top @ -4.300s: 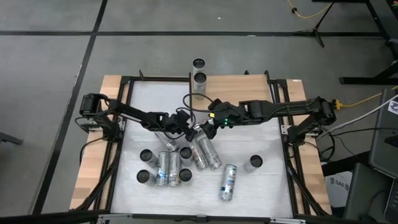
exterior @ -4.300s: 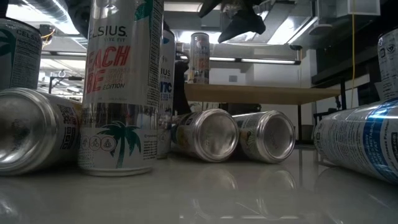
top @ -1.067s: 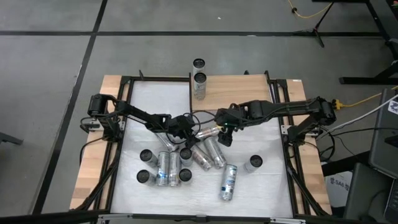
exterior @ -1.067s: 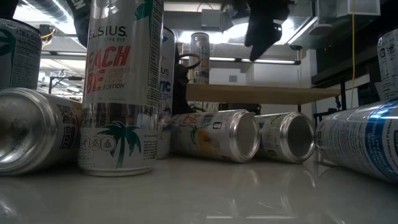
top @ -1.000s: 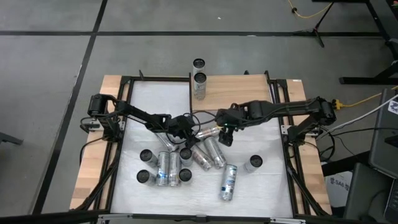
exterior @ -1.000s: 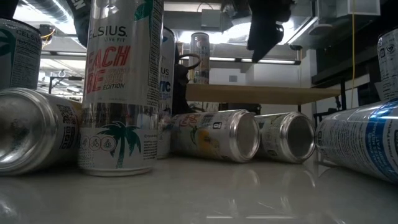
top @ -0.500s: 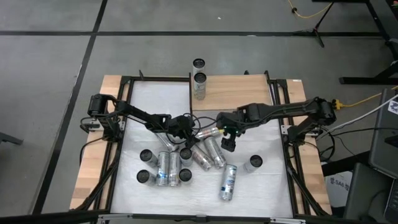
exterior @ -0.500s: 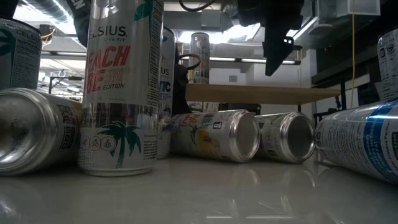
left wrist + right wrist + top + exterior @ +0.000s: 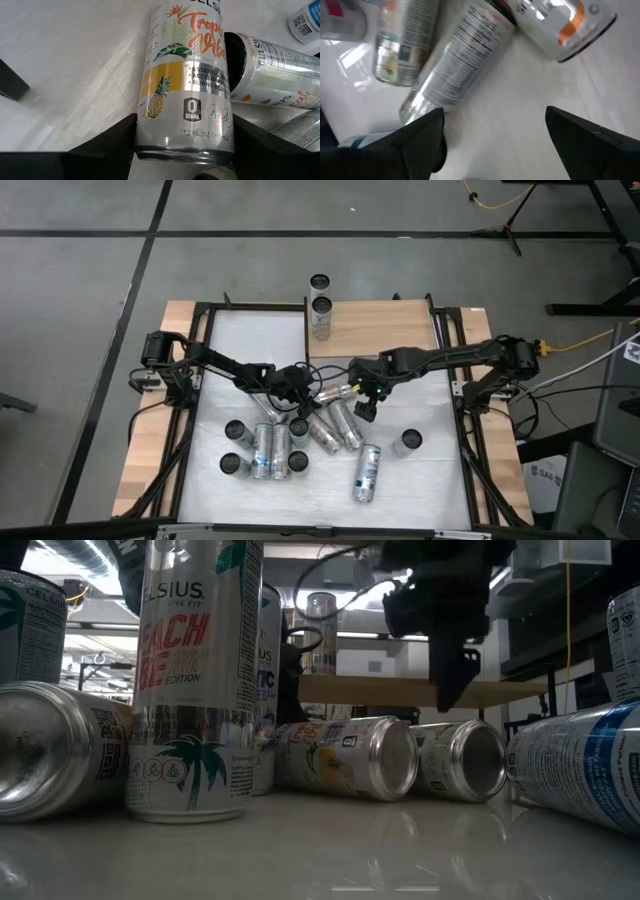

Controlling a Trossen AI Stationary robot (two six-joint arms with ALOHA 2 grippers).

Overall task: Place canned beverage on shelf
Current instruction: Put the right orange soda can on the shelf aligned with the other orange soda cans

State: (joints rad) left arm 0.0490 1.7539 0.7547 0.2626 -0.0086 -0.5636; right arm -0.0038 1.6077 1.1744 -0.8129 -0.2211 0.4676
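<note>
1. Looking straight down in the high view, the left gripper [image 9: 300, 390] sits at mid-table, its fingers clamped on one end of a lying pineapple can [image 9: 335, 393]. The right gripper [image 9: 366, 409] hangs just past that can's other end, fingers apart and holding nothing. The shelf [image 9: 385, 328] stands at the table's far edge, with one upright can [image 9: 321, 316] at its left end and a second upright can [image 9: 319, 284] just beyond it. Two lying cans [image 9: 336, 427] rest side by side just nearer the camera's bottom edge than the grippers, and more upright and lying cans are scattered over the white tabletop [image 9: 430, 480].

2. From table height in the low view, the right gripper [image 9: 450, 680] points down in front of the shelf board [image 9: 420, 691], above two cans lying with their ends toward the camera [image 9: 395, 757]. A tall upright can [image 9: 195, 680] fills the near left, with a lying can [image 9: 55, 750] beside it.

3. The left wrist view shows the pineapple can [image 9: 185, 85] held between that arm's dark fingers [image 9: 107, 142], which press on both sides near its bottom rim. Another lying can [image 9: 272, 72] touches it on one side.

4. The right wrist view shows that arm's fingers [image 9: 420, 137] spread wide over bare white tabletop, with a silver lying can [image 9: 457, 62] just ahead of one fingertip.
</note>
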